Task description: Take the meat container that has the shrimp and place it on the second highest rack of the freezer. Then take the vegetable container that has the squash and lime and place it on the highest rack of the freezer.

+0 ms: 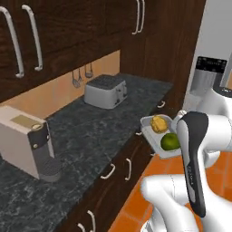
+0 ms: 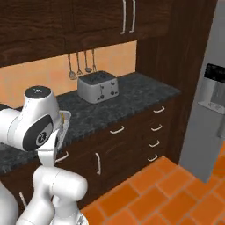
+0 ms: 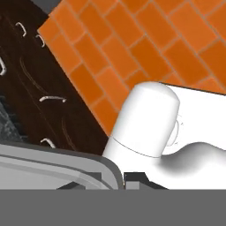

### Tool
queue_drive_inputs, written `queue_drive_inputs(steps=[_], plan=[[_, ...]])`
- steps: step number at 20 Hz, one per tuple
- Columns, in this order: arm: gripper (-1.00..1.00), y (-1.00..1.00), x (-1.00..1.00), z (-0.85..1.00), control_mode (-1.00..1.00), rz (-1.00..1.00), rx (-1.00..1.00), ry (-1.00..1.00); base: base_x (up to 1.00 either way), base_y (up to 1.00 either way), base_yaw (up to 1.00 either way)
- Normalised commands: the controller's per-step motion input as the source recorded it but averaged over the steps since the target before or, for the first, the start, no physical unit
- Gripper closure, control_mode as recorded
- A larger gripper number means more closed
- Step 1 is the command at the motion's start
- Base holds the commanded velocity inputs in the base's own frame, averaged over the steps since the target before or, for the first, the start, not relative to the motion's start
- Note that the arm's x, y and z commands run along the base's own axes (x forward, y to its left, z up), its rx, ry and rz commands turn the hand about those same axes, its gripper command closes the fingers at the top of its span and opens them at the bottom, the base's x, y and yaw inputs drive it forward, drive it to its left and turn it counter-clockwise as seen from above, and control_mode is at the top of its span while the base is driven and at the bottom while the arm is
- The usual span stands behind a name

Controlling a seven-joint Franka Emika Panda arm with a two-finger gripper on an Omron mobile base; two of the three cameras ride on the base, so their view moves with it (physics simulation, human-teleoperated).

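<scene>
**Vegetable tray off the bench, carried at its rim**

Left base view. The vegetable container (image 1: 156, 136), a shallow grey tray, hangs out past the front edge of the dark stone bench (image 1: 90, 131), above the orange tile floor (image 1: 140, 199). In it lie the bumpy yellow squash (image 1: 159, 123) and, just beside it on the side nearer the camera, the round green lime (image 1: 170, 142). The arm's dark-banded link covers the tray's right end, so the grip itself is hidden here. The toaster (image 1: 106, 90) stands further back on the bench, well apart from the tray; a coffee machine (image 1: 27, 140) stands at the bench's near end. The freezer (image 1: 213, 68) is right of the tray, door shut as far as can be seen.

Right base view. A sliver of the tray rim (image 2: 66, 123) shows behind the arm's white shoulder. The freezer door is at the right edge of this view.

Hand view. The tool (image 3: 123, 180) is drawn nearly shut at the grey tray rim (image 3: 53, 163); I judge it pinches the rim wall.

Handling, as judgement: rigid tray, light, thin lip the only purchase. Both pieces sit loose; the lime will roll if the tray tips. Keep level.
</scene>
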Motion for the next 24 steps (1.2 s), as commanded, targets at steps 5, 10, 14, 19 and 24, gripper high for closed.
queue_drive_inputs(steps=[5,10,14,19,24], plan=[[1.0,0.0,0.0,0.0,1.0,0.0,0.0,0.0,0.0,0.0,-0.93],[1.0,0.0,0.0,0.0,1.0,0.0,0.0,0.0,0.08,-0.06,-0.84],[1.0,0.0,0.0,0.0,1.0,0.0,0.0,0.0,0.46,-0.61,-0.56],[1.0,0.0,0.0,0.0,1.0,0.0,0.0,0.0,0.67,-0.58,-0.46],[1.0,0.0,0.0,0.0,1.0,0.0,0.0,0.0,1.0,-0.1,-0.12]])
